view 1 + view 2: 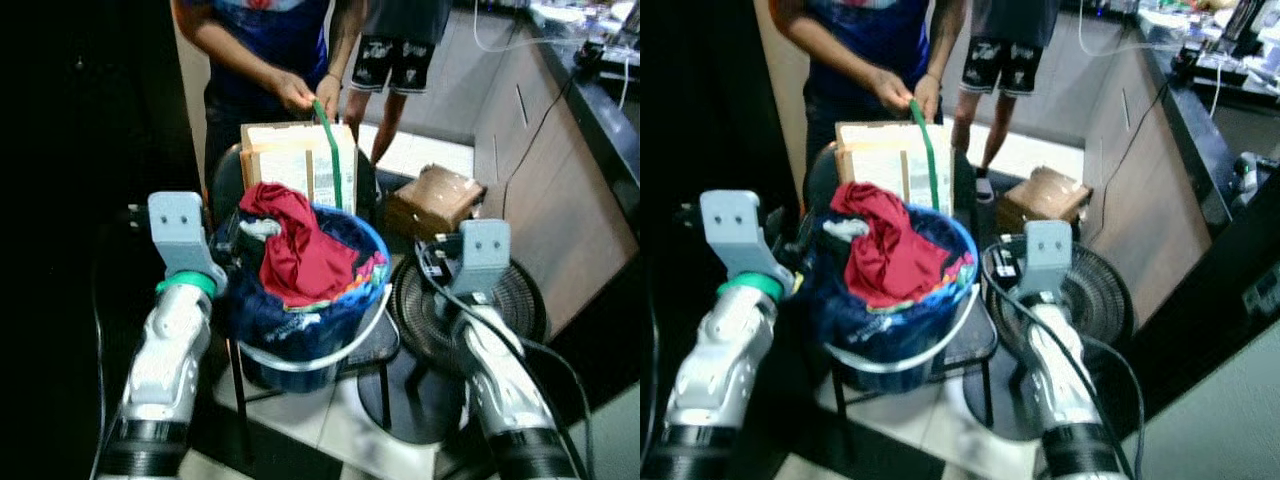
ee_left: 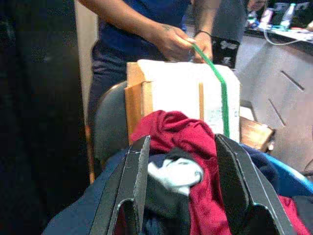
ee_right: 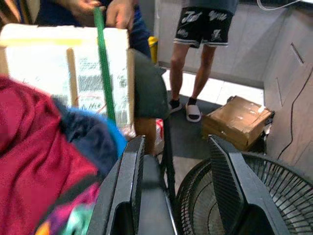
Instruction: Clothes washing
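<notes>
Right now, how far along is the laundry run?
Done: clothes are gathered, a red garment heaped in the blue bucket on a stool. In hand: left gripper and right gripper flank the bucket, both open, nothing gripped. A person's hands hold a green strap on the box behind. Left: gripping, carrying, loading.

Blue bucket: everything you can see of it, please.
The blue bucket looks like round plastic with a pale hoop handle hanging down its front. It stands upright on a dark stool or small table and is heaped with clothes: a red garment on top, a dark blue one draped over its rim, and some multicoloured cloth at the right edge. The left hand and right hand, both open, flank its sides.
</notes>
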